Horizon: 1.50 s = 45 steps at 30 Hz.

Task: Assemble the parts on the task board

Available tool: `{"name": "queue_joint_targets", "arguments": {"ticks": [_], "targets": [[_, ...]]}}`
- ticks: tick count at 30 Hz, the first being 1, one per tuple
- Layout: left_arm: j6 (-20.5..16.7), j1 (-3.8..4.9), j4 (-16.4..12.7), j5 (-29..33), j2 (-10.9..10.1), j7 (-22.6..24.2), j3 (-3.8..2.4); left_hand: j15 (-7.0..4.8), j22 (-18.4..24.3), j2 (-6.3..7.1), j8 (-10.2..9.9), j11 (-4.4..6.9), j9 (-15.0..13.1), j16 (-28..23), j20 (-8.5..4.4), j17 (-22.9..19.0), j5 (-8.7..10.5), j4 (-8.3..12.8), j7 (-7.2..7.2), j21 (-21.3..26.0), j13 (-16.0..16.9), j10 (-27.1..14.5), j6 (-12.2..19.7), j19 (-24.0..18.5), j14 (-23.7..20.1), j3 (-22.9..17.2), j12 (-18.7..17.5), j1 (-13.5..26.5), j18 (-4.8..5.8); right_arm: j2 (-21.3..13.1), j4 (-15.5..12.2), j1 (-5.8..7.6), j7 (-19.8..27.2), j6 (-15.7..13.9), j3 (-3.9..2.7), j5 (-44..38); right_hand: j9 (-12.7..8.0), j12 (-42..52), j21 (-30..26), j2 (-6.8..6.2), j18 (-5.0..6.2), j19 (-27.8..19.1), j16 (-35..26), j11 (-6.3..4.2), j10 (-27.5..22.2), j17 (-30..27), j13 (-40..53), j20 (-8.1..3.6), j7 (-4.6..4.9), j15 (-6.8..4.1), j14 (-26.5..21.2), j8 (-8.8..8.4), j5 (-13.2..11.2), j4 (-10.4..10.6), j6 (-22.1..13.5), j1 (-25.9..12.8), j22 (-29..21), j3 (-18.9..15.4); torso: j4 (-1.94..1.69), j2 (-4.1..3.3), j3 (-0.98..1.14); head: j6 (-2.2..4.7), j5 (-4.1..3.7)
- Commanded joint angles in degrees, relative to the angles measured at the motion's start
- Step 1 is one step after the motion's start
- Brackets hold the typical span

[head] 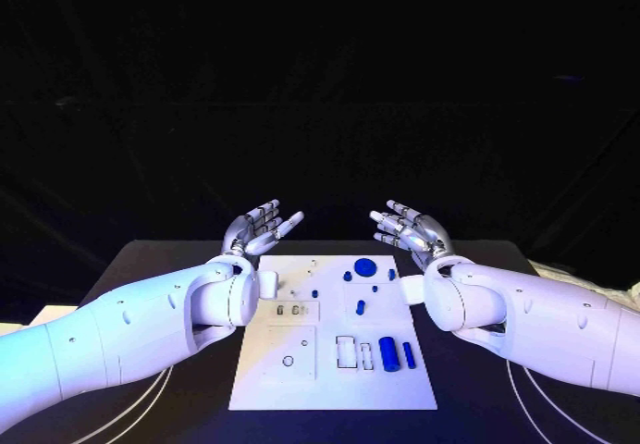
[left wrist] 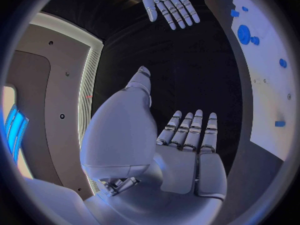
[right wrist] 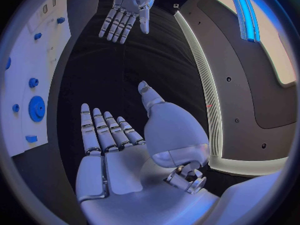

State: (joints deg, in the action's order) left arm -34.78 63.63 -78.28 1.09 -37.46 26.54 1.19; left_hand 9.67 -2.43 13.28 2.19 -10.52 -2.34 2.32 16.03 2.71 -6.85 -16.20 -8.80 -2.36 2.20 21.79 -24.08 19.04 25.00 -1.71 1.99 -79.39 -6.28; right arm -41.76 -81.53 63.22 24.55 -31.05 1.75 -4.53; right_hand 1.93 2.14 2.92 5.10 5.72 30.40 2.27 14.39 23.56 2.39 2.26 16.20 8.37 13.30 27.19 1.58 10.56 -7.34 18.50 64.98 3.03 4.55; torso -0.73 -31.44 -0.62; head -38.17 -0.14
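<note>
The white task board (head: 334, 384) lies in the middle of the black table. On it rest small blue parts: a round disc (head: 364, 266), a small knob (head: 347, 276), a long cylinder (head: 388, 353) and a thinner peg (head: 410, 355). My left hand (head: 260, 228) is raised above the board's far left corner, fingers spread, palm empty. My right hand (head: 407, 227) is raised above the far right corner, also spread and empty. The left wrist view shows my left hand (left wrist: 187, 140) open beside the board (left wrist: 265, 85); the right wrist view shows my right hand (right wrist: 112, 135) open beside the board (right wrist: 37, 45).
White cables (head: 141, 407) run over the table at the near left and near right of the board. The black table (head: 174, 268) ends a little beyond both hands, with darkness behind.
</note>
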Motion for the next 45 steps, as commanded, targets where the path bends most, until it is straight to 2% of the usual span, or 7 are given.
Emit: {"name": "queue_joint_targets", "arguments": {"ticks": [1, 6, 9, 12, 13, 27, 45], "targets": [[5.0, 0.14, 0.3, 0.4, 0.2, -0.8, 0.01, 1.33, -0.7, -1.55, 0.9, -1.47, -0.5, 1.5, 0.57, 0.8, -0.08, -0.8, -5.01, -1.1, 0.5, 6.0, -5.2, 5.3, 6.9, -1.6, 0.9, -3.7, -2.56, 0.7, 1.8, 0.64, -4.5, 13.5, 0.31, -6.5, 0.7, 1.3, 1.4, 0.53, 1.81, 6.8, 1.2, 0.05, 10.6, 0.7, 0.7, 0.44, 7.78, -0.23, 10.5, 1.10, -0.9, -3.2, 7.5, 6.4, 0.8, 0.7, -0.04, -0.02, -0.02, -0.03, 0.00], [5.0, 0.14, 0.3, 0.4, 0.2, -0.8, 0.01, 1.76, -2.6, -5.49, 2.7, -2.48, -1.4, 4.8, 0.61, 2.2, 0.49, -0.1, -5.50, -5.1, 1.5, 20.6, -15.7, 20.5, 20.7, -4.1, 3.0, -4.2, -3.13, 1.3, 3.5, 1.25, -6.0, 18.0, 0.65, -8.4, 2.0, 4.4, 5.0, 0.49, 4.59, 15.9, 4.1, -2.51, 27.9, 1.5, 1.7, 0.17, 5.89, -3.11, 26.2, 3.49, -0.2, -5.6, 23.5, 9.2, 2.1, 1.2, -0.04, -0.02, -0.02, -0.03, 0.00], [5.0, 0.14, 0.3, 0.4, 0.2, -0.8, 0.01, 0.44, -3.4, -7.34, 4.2, -1.20, -2.0, 6.8, 0.25, 2.8, 0.71, 1.2, -5.16, -7.5, 1.9, 30.1, -24.3, 26.6, 26.7, -4.5, 4.9, -4.4, -4.04, 1.6, 4.2, 1.49, -6.6, 19.8, 0.78, -9.2, 2.2, 5.1, 6.7, 0.62, 4.91, 19.6, 4.9, -3.98, 32.4, 1.4, 1.3, -0.80, 4.87, -4.58, 30.9, 4.41, 0.3, -6.7, 32.0, 9.7, 2.5, 2.0, -0.04, -0.02, -0.02, -0.03, 0.00], [5.0, 0.14, 0.3, 0.4, 0.2, -0.8, 0.01, -0.37, -3.6, -8.17, 4.4, -0.48, -1.9, 7.3, -0.37, 2.8, 0.72, 2.5, -4.60, -8.4, 1.7, 33.0, -27.1, 29.9, 29.6, -4.3, 5.1, -4.2, -4.26, 1.7, 4.4, 1.57, -6.7, 20.4, 0.83, -9.4, 1.9, 4.7, 7.8, 0.60, 4.84, 22.0, 4.9, -4.72, 34.7, 1.3, 1.2, -1.82, 4.28, -5.48, 33.6, 4.12, 0.2, -7.5, 34.0, 9.3, 2.6, 2.8, -0.04, -0.02, -0.02, -0.03, 0.00], [6.2, 0.20, 1.1, 0.4, -0.5, 1.2, 0.00, -1.02, -3.8, -8.58, 4.7, 0.01, -1.9, 7.9, -0.99, 3.2, 0.74, 3.0, -4.25, -9.1, 1.7, 34.6, -28.4, 32.0, 31.8, -4.2, 5.4, -4.1, -4.28, 0.9, 7.2, 2.11, -5.8, 10.1, 0.62, -26.2, 1.8, 4.4, 7.9, 0.40, 4.93, 22.3, 4.7, -4.70, 35.1, 1.3, 1.2, -2.03, 4.20, -5.56, 34.2, 3.81, 0.4, -7.8, 34.3, 9.0, 2.6, 3.0, -0.08, -0.69, 0.06, -0.31, -0.70], [5.8, 0.34, -4.1, 0.3, -3.5, 0.1, -0.63, -2.59, -4.0, -9.48, 4.1, 0.81, -1.4, 8.9, -2.60, 5.1, 0.74, 4.8, -3.85, -10.1, 1.5, 37.7, -30.8, 37.0, 37.5, -3.5, 4.2, -3.0, -4.23, -0.2, 6.8, 3.78, -10.1, 7.0, -0.15, -43.3, 1.8, 2.2, 10.2, -0.70, 4.86, 27.0, 3.7, -5.51, 38.6, 1.5, 1.3, -4.10, 3.70, -7.39, 40.8, 2.20, 0.4, -9.1, 36.7, 8.3, 2.8, 5.6, -0.92, -3.63, 0.10, 1.12, -1.67], [8.0, 0.80, -14.4, 0.4, -8.3, -2.1, -1.52, -3.60, -4.5, -9.64, 3.7, 1.49, -1.5, 9.2, -3.70, 7.6, 0.79, 6.0, -3.34, -11.1, 1.7, 39.7, -32.3, 40.6, 40.9, -2.5, 3.4, -1.8, -4.18, 0.7, 6.8, 6.70, -23.5, 16.6, -0.95, -77.9, 1.9, 2.0, 26.8, -3.78, 4.43, 42.1, 19.2, -9.75, 46.1, 12.3, 1.9, -11.43, 0.71, -13.55, 59.4, 2.12, 1.0, -8.7, 40.0, 7.2, 11.4, 6.0, -3.19, -8.44, 0.23, 2.60, -3.53]]}}
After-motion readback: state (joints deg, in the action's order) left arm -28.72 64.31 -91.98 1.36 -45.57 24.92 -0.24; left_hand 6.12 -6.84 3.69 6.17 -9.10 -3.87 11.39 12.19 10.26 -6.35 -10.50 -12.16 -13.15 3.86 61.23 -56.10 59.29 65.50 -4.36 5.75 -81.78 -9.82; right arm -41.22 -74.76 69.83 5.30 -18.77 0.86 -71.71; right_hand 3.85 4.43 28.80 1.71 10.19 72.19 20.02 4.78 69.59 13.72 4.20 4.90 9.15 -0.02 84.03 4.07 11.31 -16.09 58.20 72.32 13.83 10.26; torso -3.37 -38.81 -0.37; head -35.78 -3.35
